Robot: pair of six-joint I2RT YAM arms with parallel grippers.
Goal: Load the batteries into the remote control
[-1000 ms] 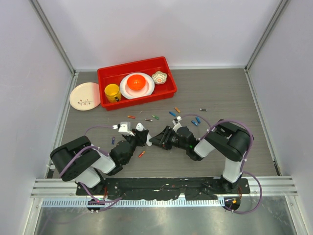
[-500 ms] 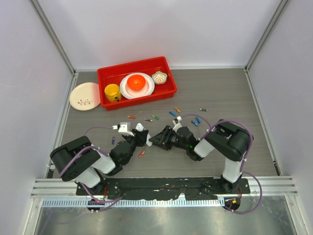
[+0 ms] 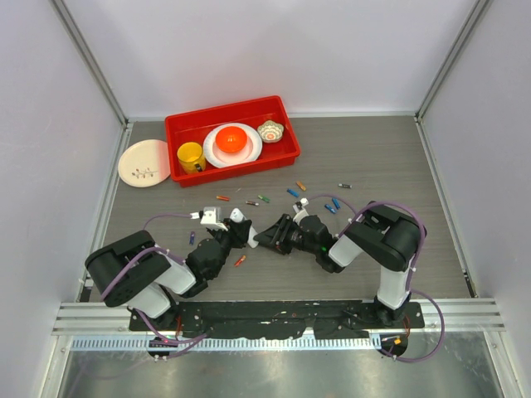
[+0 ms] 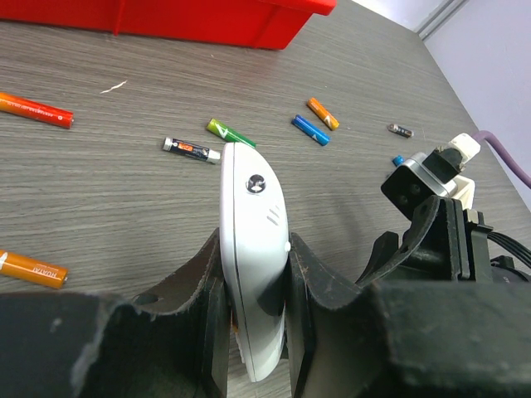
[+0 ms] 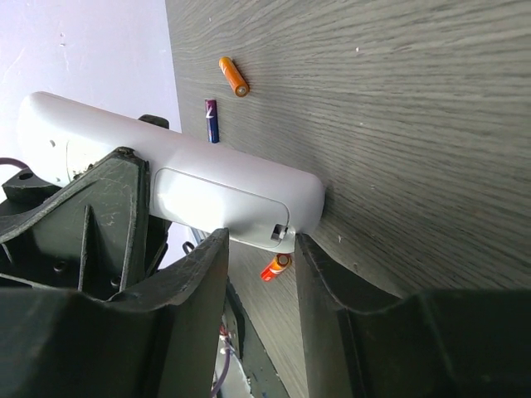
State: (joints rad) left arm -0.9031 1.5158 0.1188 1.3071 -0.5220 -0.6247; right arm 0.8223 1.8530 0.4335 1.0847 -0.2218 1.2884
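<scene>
White remote control [image 4: 251, 195], gripped by left hand [image 4: 254, 265], points lengthwise away from it; right hand [image 5: 261, 242] half-open.

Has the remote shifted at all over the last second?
No. In the top view the remote control sits where it did, farther from the red tray than from the orange battery lying near it.

top: overhead, far | wrists: low, close | shared: remote control [image 4: 253, 224]

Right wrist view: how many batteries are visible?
3: an orange battery out on the table, a dark blue battery beside the remote, a red-orange battery partly behind its end. The remote may hide more.
</scene>
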